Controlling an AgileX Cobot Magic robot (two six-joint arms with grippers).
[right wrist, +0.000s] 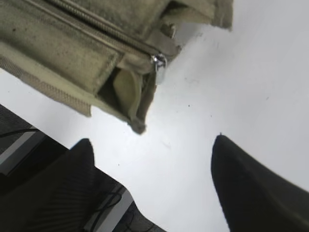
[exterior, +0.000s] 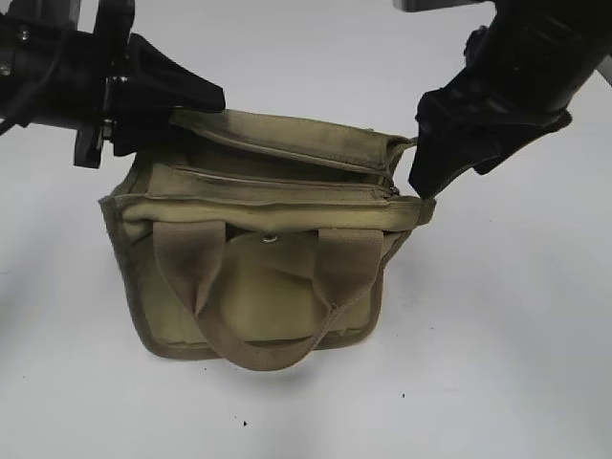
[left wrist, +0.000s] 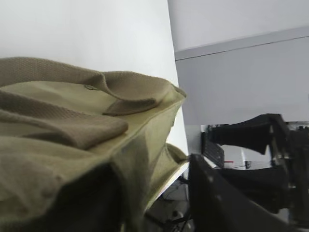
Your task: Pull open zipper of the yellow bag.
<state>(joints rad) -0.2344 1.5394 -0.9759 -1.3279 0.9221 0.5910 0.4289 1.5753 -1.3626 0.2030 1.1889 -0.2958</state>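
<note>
Two grippers flank the yellow bag [exterior: 263,239], which sits upright on the white table [exterior: 516,363], handles toward the camera. The right gripper [right wrist: 152,179] is wide open and empty: the wrist view shows both fingers spread with bare table between them and the bag's corner above. The left gripper [exterior: 196,96] is at the bag's far left top edge; one dark finger shows beside the canvas in its wrist view, but whether the jaws pinch fabric or stand clear I cannot tell, the view is too close and dark.

The zipper [exterior: 287,182] runs along the top. Its small silver pull tab [right wrist: 159,65] hangs at the right end, beside the corner. Judging from the gaping top panel, the bag may already be mostly open, though the teeth line is hard to read.

Risks from here:
- If the zipper needs more travel, the tab is tiny and dangling. Wide fingers closing near it could grab the canvas corner instead, or knock the tab aside.
- With the left side possibly released, nothing anchors the bag. A pull along the zipper would drag or tip the light bag rather than move the slider.
- The right fingers are near the corner flap. A careless retreat could snag the trim and topple the bag.
- The loose handles [exterior: 258,296] could catch a finger.
</note>
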